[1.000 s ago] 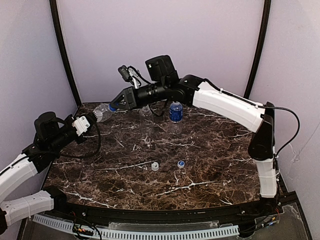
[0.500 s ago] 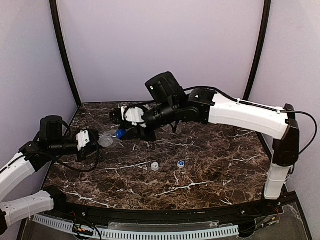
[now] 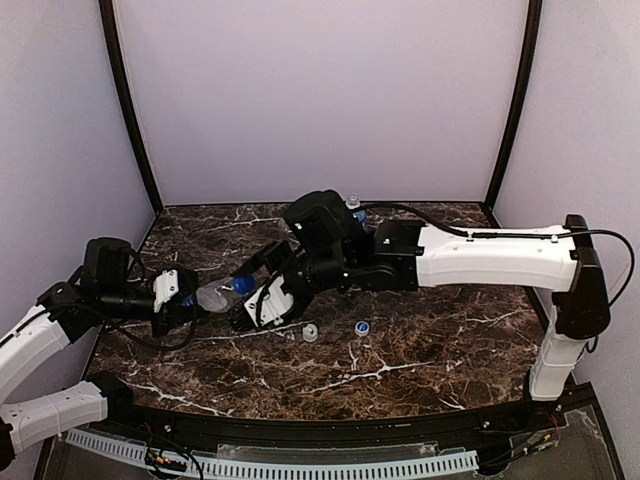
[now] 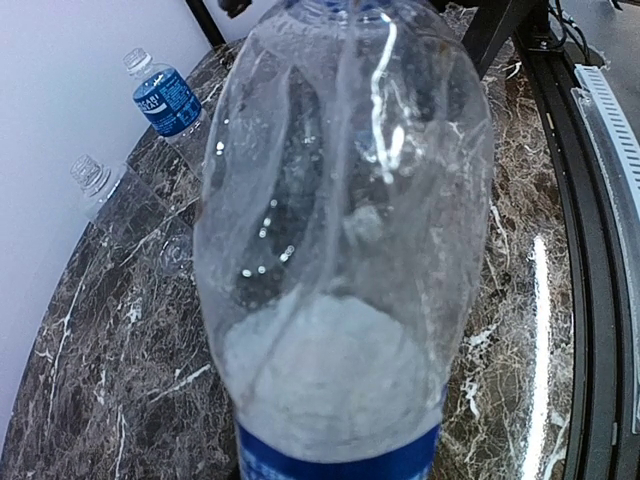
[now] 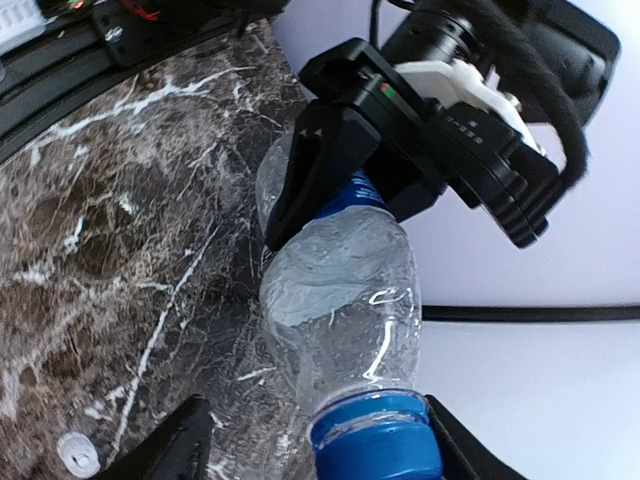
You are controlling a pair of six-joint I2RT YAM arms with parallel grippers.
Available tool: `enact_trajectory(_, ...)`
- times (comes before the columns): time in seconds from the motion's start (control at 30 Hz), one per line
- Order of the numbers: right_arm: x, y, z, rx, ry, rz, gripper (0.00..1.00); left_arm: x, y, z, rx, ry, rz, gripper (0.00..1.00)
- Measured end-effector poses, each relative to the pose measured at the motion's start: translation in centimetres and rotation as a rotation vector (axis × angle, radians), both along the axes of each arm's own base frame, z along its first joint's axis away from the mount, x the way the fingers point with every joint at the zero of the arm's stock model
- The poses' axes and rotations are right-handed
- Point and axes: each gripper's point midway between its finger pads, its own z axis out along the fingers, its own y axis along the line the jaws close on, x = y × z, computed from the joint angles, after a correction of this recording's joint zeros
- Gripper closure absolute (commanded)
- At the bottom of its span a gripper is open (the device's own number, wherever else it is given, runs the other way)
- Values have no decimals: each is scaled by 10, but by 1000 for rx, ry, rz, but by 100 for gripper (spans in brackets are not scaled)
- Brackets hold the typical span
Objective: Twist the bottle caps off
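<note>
Top external: we see two loose caps [image 3: 310, 333] — left tool [image 3: 186, 298] grips a bottle [image 3: 214, 296], right tool [image 5: 318, 420] open round its blue cap [image 5: 375, 442].

Robot test cell in a lab. Plain pale lilac walls [image 3: 320, 90] close in the back and both sides, with black poles [image 3: 125, 110] running up the rear corners. A dark marble-patterned table [image 3: 420, 350] fills the booth. The left arm [image 3: 30, 345] and the right arm [image 3: 490, 258], white and black robot limbs, reach over it from its near edge. A white slotted strip [image 3: 300, 467] runs along the front. Small plastic bottles [image 4: 165, 98] stand by the back wall.
</note>
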Motion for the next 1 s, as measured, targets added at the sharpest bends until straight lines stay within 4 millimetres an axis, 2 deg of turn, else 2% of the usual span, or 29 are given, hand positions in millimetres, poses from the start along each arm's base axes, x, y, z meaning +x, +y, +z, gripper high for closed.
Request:
enact_trajectory(0.07, 1, 1, 0, 14, 10, -15, 4, 0, -1, 3, -13, -4, 2, 78)
enact_trajectory(0.13, 1, 1, 3, 41, 43, -34, 1, 0, -2, 8, -29, -19, 0, 78)
enact_trajectory(0.23, 0, -5, 15, 98, 135, -72, 1, 0, -3, 15, -47, -41, -1, 78)
enact_trajectory(0.4, 2, -13, 58, 238, 360, -135, 1, 6, -4, 23, -65, -76, 11, 78)
enact_trajectory(0.57, 1, -17, 96, 318, 710, -138, 2, 20, 0, 33, -67, -143, 65, 78)
enact_trajectory(0.77, 28, -10, 152, 427, 1129, -271, 19, 49, 13, 40, -44, -267, 195, 78)
enact_trajectory(0.87, 49, -3, 152, 452, 1291, -383, 23, 63, 21, 42, -28, -340, 263, 78)
enact_trajectory(1.0, 70, 15, 116, 412, 1448, -550, 24, 78, 30, 50, -2, -444, 329, 78)
